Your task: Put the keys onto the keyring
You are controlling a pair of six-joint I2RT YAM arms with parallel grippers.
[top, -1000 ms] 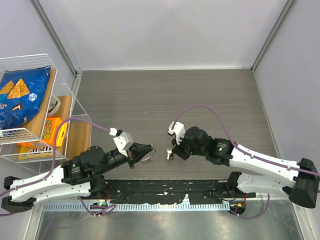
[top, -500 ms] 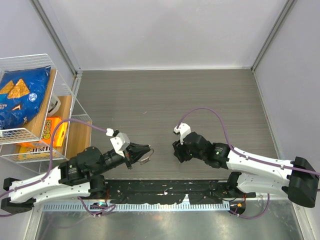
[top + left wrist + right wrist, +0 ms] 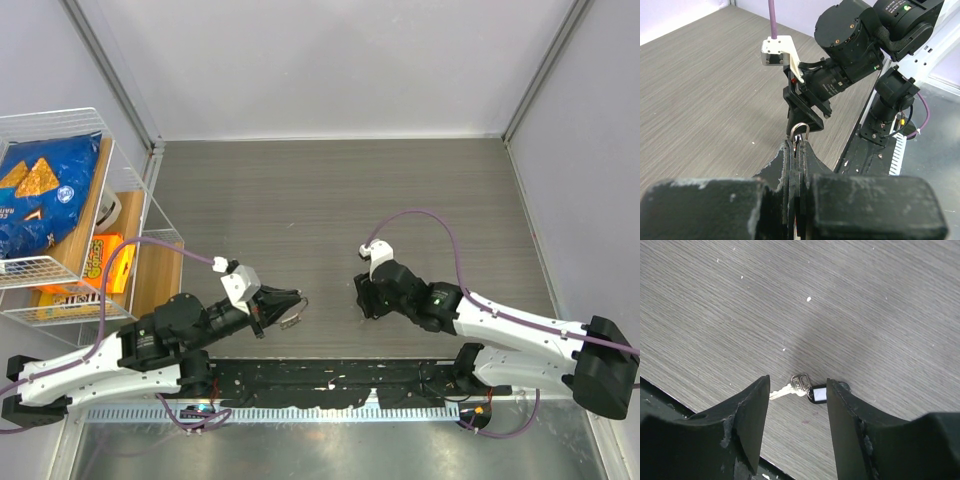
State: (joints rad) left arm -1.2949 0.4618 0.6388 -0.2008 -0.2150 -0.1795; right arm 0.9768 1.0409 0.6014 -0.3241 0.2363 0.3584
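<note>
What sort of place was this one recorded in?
Probably a lab test cell rather than a home: a wood-grain table boxed in by plain pale panels, with a wire rack of snack packs beside it.

Shows two arms (image 3: 110,350) at the near edge of the table (image 3: 300,190), one gripper apiece: left gripper (image 3: 298,300), right gripper (image 3: 362,298). Counts two purple cables (image 3: 440,225), one per arm. Shows one keyring (image 3: 800,124) above the table. Finds two keys on the table: one silvery key (image 3: 787,388), one black-headed key (image 3: 818,393). Left of the table, shows one wire rack (image 3: 60,120) with one blue chip bag (image 3: 45,190).
</note>
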